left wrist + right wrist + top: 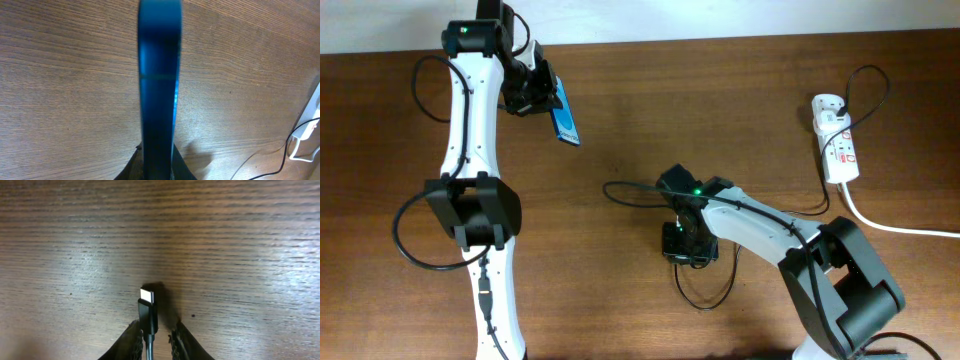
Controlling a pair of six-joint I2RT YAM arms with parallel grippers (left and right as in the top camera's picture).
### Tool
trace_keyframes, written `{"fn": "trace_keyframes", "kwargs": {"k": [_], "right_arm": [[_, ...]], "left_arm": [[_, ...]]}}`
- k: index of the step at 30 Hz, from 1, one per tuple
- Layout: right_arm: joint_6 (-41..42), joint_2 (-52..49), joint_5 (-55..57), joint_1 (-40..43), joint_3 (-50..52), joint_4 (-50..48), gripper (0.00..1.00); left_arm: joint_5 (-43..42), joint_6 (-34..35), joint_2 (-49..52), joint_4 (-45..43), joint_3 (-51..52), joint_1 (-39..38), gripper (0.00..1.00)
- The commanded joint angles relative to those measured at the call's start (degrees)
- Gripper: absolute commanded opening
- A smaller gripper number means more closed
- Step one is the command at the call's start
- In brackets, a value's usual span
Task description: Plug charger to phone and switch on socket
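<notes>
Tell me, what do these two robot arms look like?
They match. The left arm and right arm have smooth white tube-like segments linked by chunky black joints. Each shows a small green light near the wrist, and thin black cables loop alongside. The left gripper and right gripper are black, with two fingers each.

The counter [240,240] is brown wood, fine-grained, smooth, low sheen. The phone [159,75] presents a glossy blue face. The charger [148,312] has a matt black plastic body and bright metal tip; the socket [836,140] is smooth white plastic.
</notes>
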State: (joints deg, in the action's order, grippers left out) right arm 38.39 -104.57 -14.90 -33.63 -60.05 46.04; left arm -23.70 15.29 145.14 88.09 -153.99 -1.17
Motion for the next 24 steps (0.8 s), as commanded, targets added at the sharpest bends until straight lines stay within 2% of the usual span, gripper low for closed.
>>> {"fn": "trace_keyframes", "kwargs": {"k": [1,4,5,10,13,14,15,16,17,19,21,24], "right_arm": [[-1.11,-0.81,-1.25,-0.15,-0.28,0.04,0.23],[-1.11,-0.81,-2.93,-0.13,-0.28,0.26,0.22],[-1.11,-0.81,-2.91,-0.13,-0.28,0.26,0.17],[-1.11,-0.81,-2.93,-0.09,-0.28,0.44,0.14],[-2.21,-0.79,-5.07,0.02,-1.84,0.68,0.04],[-2.95,-0.68,-5.11,0.02,-3.34,1.33,0.04],[-5.09,-0.52,-5.64,0.04,-5.70,2.67,0.04],[-6.60,-0.22,-5.75,0.44,-9.01,5.03,0.04],[-9.20,0.48,-5.70,1.42,-13.88,8.68,0.04],[-14.75,2.75,-6.21,3.78,-25.03,16.06,0.04],[-21.57,5.57,-12.15,6.12,-35.43,18.95,0.04],[-26.21,8.04,-19.82,7.54,-39.21,18.73,0.04]], "left_arm": [[-0.46,0.52,-2.40,0.28,-1.42,0.07,0.00],[-0.46,0.52,-2.40,0.31,-1.42,0.07,0.00],[-0.46,0.52,-2.40,0.31,-1.42,0.07,0.00],[-0.48,0.50,-2.40,0.52,-1.42,0.07,0.00],[-2.08,0.48,-2.40,0.42,-1.42,0.07,0.00],[-5.53,-0.17,-2.40,0.00,-1.42,0.07,0.00],[-13.33,-3.67,-2.40,-1.18,-1.42,0.07,0.00],[-21.35,-6.82,-2.40,-2.49,-1.42,0.20,0.00],[-33.44,-10.34,-2.40,-5.01,-1.42,0.22,0.00],[-50.01,-12.59,-2.40,-9.11,-1.42,0.22,0.00],[-65.13,-13.44,-2.40,-12.94,-1.42,0.22,0.00],[-66.49,-13.20,-2.40,-12.92,-1.42,0.20,0.00]]}}
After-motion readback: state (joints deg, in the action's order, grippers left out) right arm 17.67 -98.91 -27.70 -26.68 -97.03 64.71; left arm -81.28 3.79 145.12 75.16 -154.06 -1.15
